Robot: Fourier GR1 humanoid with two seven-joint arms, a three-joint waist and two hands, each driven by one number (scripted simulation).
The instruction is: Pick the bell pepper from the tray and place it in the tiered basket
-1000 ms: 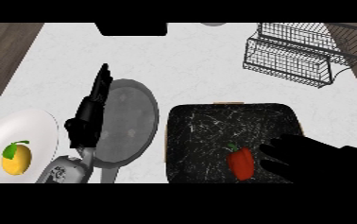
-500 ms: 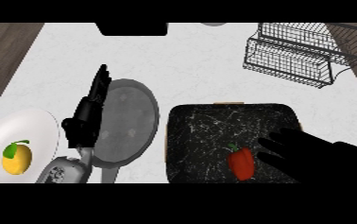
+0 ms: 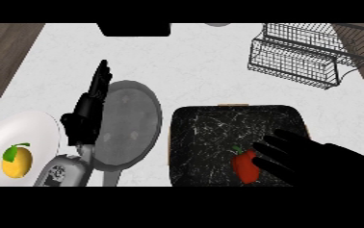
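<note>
My right hand [image 3: 307, 156], open and empty, may shove the glossy red bell pepper [image 3: 247, 168] across the black marbled square tray [image 3: 206, 135] before closing.

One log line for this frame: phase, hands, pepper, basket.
phase: pre-grasp | right hand: open, fingers beside bell pepper | bell pepper: on tray | left hand: open, resting | tiered basket: no pepper

White marbled table [image 3: 199, 68]. Centre left: grey round frying pan [image 3: 129, 121], handle toward lower edge of frame. Far left: white plate [image 3: 39, 126], cut by frame edge, carrying a yellow fruit [image 3: 16, 160] with green stem. Top edge: black object [image 3: 134, 29], partly out of frame. Upper left corner: brown wood strip [image 3: 16, 49].
</note>
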